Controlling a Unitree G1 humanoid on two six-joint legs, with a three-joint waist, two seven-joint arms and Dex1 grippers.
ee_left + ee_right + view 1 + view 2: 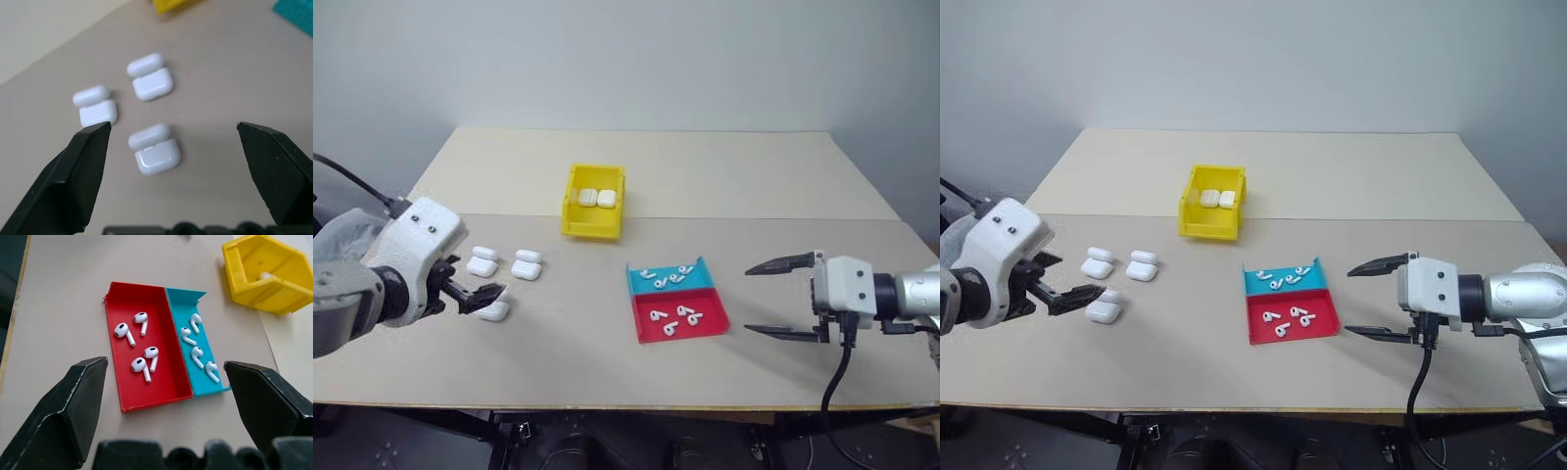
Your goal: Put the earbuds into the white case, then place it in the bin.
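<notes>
**A:** Where are the earbuds at this moment?

**B:** They lie in two shallow trays in the middle of the table: four in the red tray, which is the near one, and four in the blue tray just behind it. I think they are sorted like this so that I take one from each tray to make a pair.

**A:** And the white case?

**B:** Three cases lie open on the left side, with the lids flipped back, so the wells are ready to receive the earbuds. The nearest one is just in front of my left gripper. Its fingers are spread wide and hold nothing; in my opinion it is lined up to take this case.

**A:** Your right gripper?

**B:** Also wide open and empty, at the right of the trays and pointing toward them. I judge it waits there to pick an earbud.

**A:** The bin?

**B:** The yellow one, far behind the trays. Two closed cases already lie inside, side by side.
</notes>
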